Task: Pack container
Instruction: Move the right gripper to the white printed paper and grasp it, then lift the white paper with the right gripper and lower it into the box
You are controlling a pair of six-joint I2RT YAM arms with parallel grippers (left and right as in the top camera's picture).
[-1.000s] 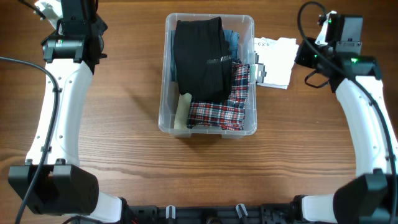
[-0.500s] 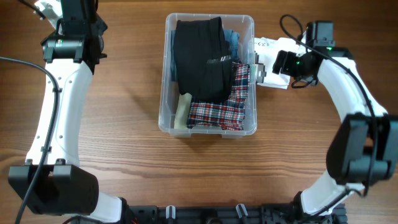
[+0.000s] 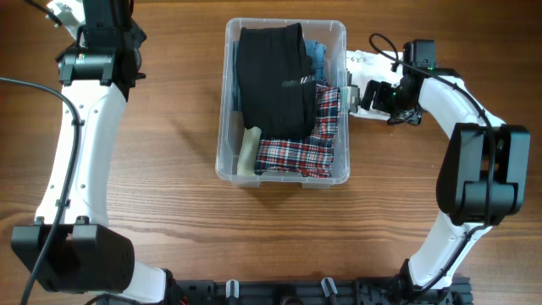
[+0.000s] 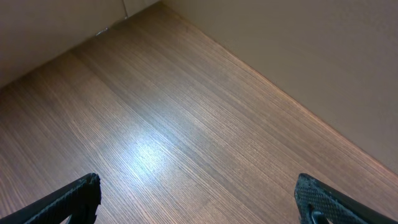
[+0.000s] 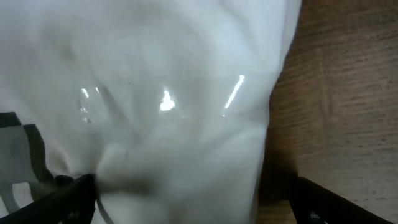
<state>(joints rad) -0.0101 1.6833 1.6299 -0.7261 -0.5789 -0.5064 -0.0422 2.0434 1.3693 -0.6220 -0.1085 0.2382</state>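
Pickup step: right gripper (image 3: 365, 92), jaws spread, low over white packet (image 3: 362, 63) beside container (image 3: 285, 24); next probably pinch, lift across; left gripper (image 4: 198, 198) spread, idle.

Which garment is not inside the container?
The white garment in shiny plastic wrap, on the table right of the container, under the right tool. The black garment, plaid garment and the rest sit inside it.

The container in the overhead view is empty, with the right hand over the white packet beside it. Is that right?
Not quite. The container is not empty: the overhead view shows a black garment, a red plaid garment and other folded pieces inside it. The right hand is over the white packet beside it, as stated.
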